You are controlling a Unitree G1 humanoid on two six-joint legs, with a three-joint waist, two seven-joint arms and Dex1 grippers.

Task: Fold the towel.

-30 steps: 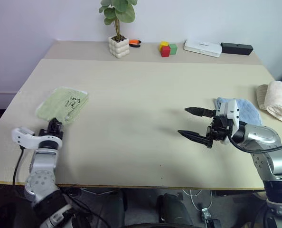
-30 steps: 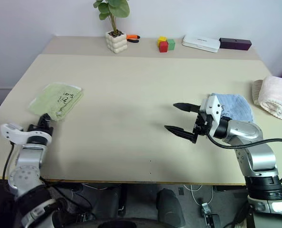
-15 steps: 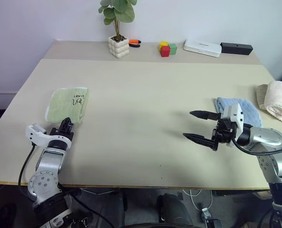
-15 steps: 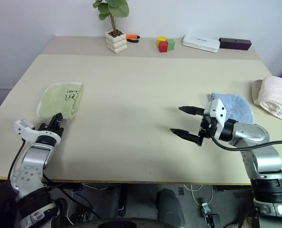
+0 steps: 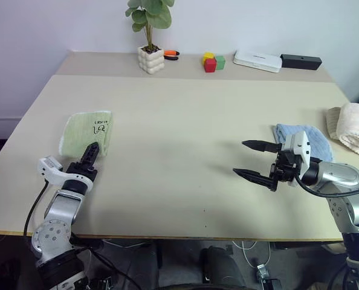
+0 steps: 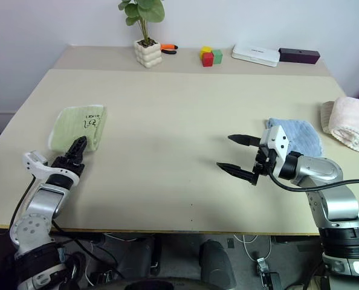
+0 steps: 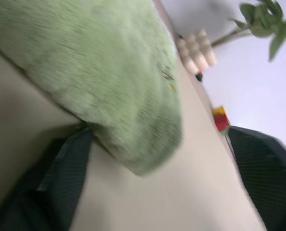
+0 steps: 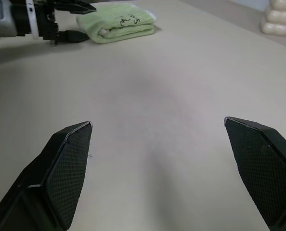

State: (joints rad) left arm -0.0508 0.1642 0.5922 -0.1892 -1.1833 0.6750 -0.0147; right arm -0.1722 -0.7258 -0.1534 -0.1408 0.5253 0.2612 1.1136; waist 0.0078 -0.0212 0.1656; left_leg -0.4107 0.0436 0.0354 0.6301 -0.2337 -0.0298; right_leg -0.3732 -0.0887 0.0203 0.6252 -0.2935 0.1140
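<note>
The towel (image 5: 86,132) is light green and lies folded flat on the table's left side, a small dark mark on its top. My left gripper (image 5: 90,156) sits at the towel's near edge, open, its fingers (image 7: 71,168) spread either side of the near corner of the towel (image 7: 109,86) without gripping it. The right wrist view shows the same open left gripper (image 8: 89,21) beside the towel (image 8: 126,24). My right gripper (image 5: 240,158) hovers open and empty over the table's right half, pointing left toward the towel.
A light blue towel (image 5: 306,134) lies just behind the right gripper. A cream rolled towel (image 5: 353,127) sits at the right edge. Along the far edge stand a potted plant (image 5: 151,59), coloured cubes (image 5: 214,61), a white box (image 5: 258,60) and a black box (image 5: 300,61).
The left gripper was shut on the towel's near edge and has opened, leaving the towel folded flat. It shifted slightly right. The right gripper kept still.
</note>
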